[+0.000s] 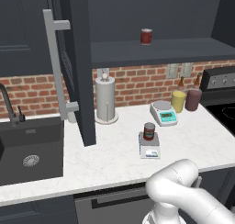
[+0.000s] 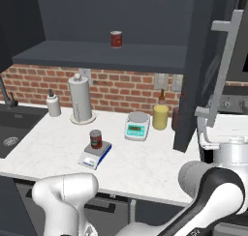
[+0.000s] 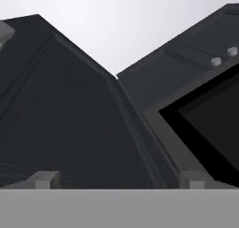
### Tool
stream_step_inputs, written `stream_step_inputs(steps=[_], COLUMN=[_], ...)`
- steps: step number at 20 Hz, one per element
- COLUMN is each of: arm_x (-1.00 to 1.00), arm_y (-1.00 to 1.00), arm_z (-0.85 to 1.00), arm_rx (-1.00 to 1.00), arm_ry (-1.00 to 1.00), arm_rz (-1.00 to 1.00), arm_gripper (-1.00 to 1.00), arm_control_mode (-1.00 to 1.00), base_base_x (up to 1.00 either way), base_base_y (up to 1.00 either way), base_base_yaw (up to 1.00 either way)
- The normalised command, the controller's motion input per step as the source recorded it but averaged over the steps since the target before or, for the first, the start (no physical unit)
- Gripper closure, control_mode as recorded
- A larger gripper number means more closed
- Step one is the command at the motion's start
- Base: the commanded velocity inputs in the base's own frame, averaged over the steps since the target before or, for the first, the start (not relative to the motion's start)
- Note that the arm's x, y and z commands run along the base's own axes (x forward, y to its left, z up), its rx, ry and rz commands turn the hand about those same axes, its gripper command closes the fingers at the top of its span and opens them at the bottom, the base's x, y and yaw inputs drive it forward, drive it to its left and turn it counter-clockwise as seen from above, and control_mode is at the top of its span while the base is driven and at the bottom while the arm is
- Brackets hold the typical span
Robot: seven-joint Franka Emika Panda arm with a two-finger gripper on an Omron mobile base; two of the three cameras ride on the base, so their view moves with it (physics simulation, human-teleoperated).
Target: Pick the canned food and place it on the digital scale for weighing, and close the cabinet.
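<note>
here you see the small cylindrical canned food (image 1: 149, 131) standing upright on the flat square digital scale (image 1: 150, 149) on the speckled white table (image 1: 105, 159), the dark flat-panel cabinet (image 1: 75, 67) door swung open, and the end effector (image 3: 119, 180) spread wide, pinching nothing.

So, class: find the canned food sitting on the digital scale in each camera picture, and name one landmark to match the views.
Left base view: the canned food stands on the digital scale, centre-right on the counter.
Right base view: canned food, left of centre, on the scale.
Hand view: not in it.
Shared landmark: the paper towel holder behind it.
</note>
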Motion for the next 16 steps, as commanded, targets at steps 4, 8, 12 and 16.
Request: stream_step_inputs(steps=[4,8,12,16], arm_x=[-0.16,0.02,0.23,0.23], arm_y=[1.00,1.00,1.00,1.00], arm_z=[0.78,0.34,0.00,0.00], arm_rx=[-0.22,-0.31,-0.36,-0.38], arm_ry=[-0.12,0.00,0.26,0.36], arm_rz=[0.00,-0.02,-0.13,-0.22], arm_gripper=[-1.00,-1.00,-1.00,-1.00], arm_control_mode=[-1.00,-1.00,-1.00,-1.00], base_base_x=[0.00,0.00,0.00,0.00], base_base_y=[0.00,0.00,0.00,0.00], base_base_yaw=[0.00,0.00,0.00,0.00])
